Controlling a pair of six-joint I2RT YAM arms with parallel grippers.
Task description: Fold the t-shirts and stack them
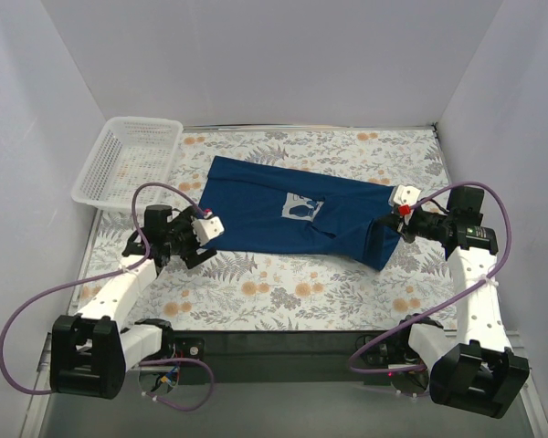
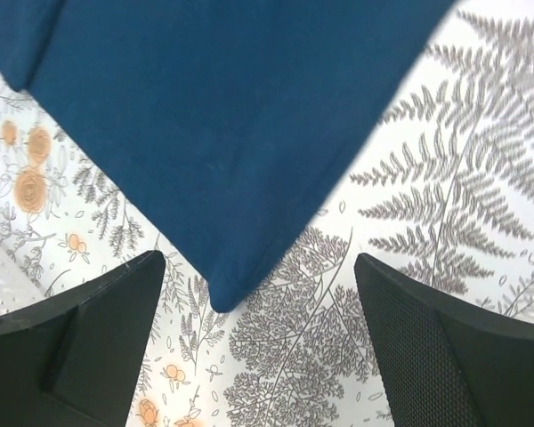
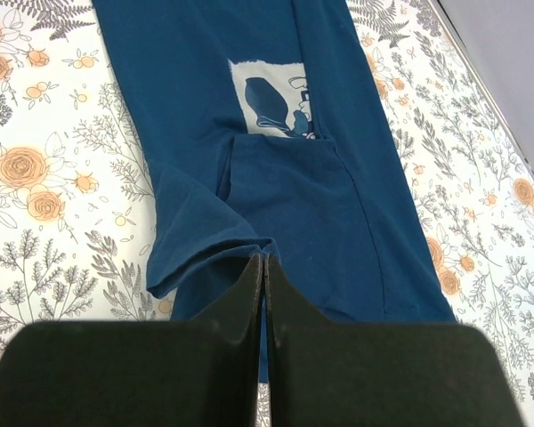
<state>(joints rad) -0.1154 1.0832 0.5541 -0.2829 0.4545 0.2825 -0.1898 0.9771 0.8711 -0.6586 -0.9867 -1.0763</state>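
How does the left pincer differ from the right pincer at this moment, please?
The left pincer is open and holds nothing; the right pincer is shut, pinching bunched cloth. The left sits by the t-shirt's left corner, which lies flat; the right is at its opposite end. Both point at the same t-shirt.

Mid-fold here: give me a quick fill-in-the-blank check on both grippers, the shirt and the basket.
1. The left gripper stands ____, with a corner of the t-shirt lying between its fingers.
2. The right gripper is ____ on the t-shirt's other end.
3. The white basket sits at the far edge, beyond the ____ gripper.
Missing words: open; shut; left.
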